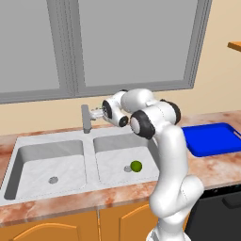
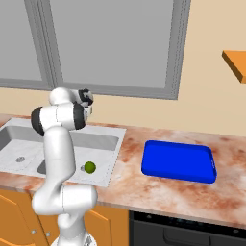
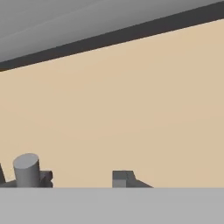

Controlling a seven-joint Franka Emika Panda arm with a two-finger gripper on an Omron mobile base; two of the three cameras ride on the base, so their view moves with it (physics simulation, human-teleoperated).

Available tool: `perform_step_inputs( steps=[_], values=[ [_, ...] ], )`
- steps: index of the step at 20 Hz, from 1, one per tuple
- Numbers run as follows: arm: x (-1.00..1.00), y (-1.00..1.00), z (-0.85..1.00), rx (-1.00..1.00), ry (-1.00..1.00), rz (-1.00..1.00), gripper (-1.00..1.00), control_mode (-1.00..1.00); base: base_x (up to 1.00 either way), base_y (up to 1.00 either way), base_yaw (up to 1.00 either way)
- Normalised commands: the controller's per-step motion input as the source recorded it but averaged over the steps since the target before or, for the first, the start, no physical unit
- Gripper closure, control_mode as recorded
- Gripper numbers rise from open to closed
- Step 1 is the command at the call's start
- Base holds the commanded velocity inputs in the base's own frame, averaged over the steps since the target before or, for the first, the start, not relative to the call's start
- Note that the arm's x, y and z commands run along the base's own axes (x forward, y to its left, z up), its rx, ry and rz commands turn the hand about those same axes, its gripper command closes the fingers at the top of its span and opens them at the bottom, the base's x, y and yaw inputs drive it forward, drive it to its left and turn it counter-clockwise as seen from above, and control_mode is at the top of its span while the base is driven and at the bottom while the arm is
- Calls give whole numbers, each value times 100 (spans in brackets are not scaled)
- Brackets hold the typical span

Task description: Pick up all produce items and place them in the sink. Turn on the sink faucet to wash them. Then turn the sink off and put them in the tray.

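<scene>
One small yellow-green fruit lies in the right bowl of the double sink, just beside that bowl's round drain and well below the pincer. The pincer is held level above the sink's back edge, pointing sideways at the grey faucet, close to the upper part of its square post; whether it touches the post cannot be told. In the hand view a grey cylindrical part and a grey angular part stand against the beige wall, with the dark lower frame of the window crossing above them. Whether the pincer's fingers are spread or pressed together cannot be told, since they appear small and blurred in the left base view and are hidden behind the arm in the right base view; nothing is visibly pinched. The blue tray rests on the marbled desk, well apart from the pincer, on the far side of the arm from the faucet. The left bowl of the sink, below and beyond the pincer, shows its own drain.
</scene>
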Motion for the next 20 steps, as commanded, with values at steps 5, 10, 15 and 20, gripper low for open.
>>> perform_step_inputs(
  steps=[5, 10, 15, 20],
  values=[
    [0, -77, -34, 7, 7, -16, 100, -100, 0, 0, 0],
    [0, -78, -36, 6, 6, -14, 100, -100, 0, 0, 0],
    [-5, -98, -39, 7, 5, -11, 100, -100, 0, 0, 0],
    [-13, -100, -45, 8, 4, -11, 100, -100, 0, 0, 0]
  ],
)
